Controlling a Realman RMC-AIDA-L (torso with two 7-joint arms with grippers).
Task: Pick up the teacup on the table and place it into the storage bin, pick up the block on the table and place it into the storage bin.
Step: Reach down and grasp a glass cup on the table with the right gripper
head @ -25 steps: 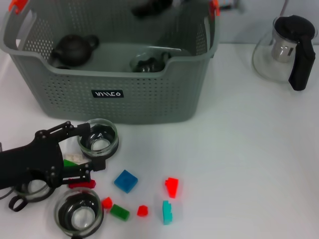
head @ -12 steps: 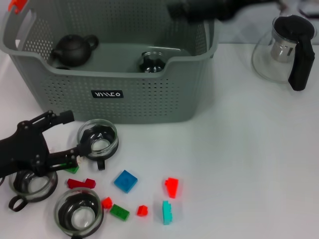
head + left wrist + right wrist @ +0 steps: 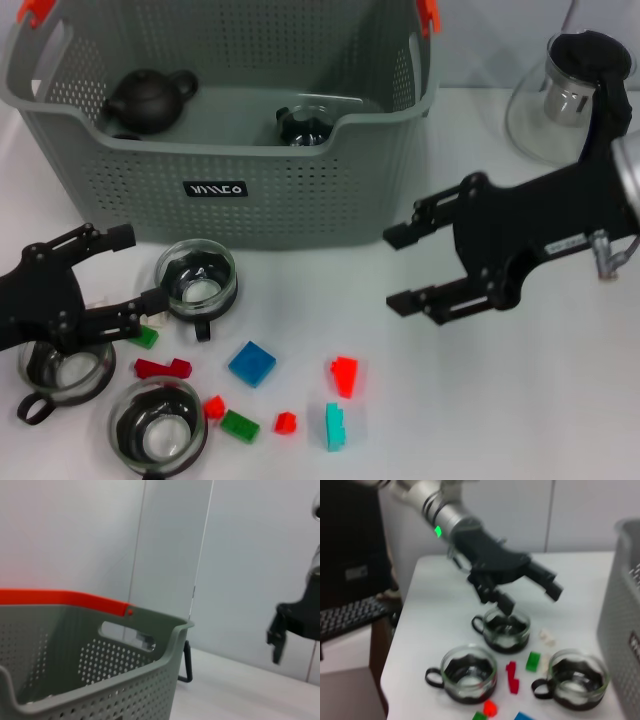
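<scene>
Since a moment ago the right claw (image 3: 418,268) has swung from above the storage bin (image 3: 230,190) across to high above the desk (image 3: 520,400) in front of the bin's right corner, where it hangs spread wide with nothing between its fingers. Meanwhile the left claw (image 3: 128,272) has drawn back slightly to the left; it too is wide open and empty, its lower finger just beside the nearest glass teacup (image 3: 197,280), which stands upright on the desk close in front of the bin. Two more teacups (image 3: 157,428) stand nearer the desk's front edge. A blue block (image 3: 252,363) lies among smaller red, green and teal pieces between the claws. Inside the bin sit a dark teapot (image 3: 148,98) and a glass cup (image 3: 302,125). A glass teapot (image 3: 572,100) stands well off to the right.
</scene>
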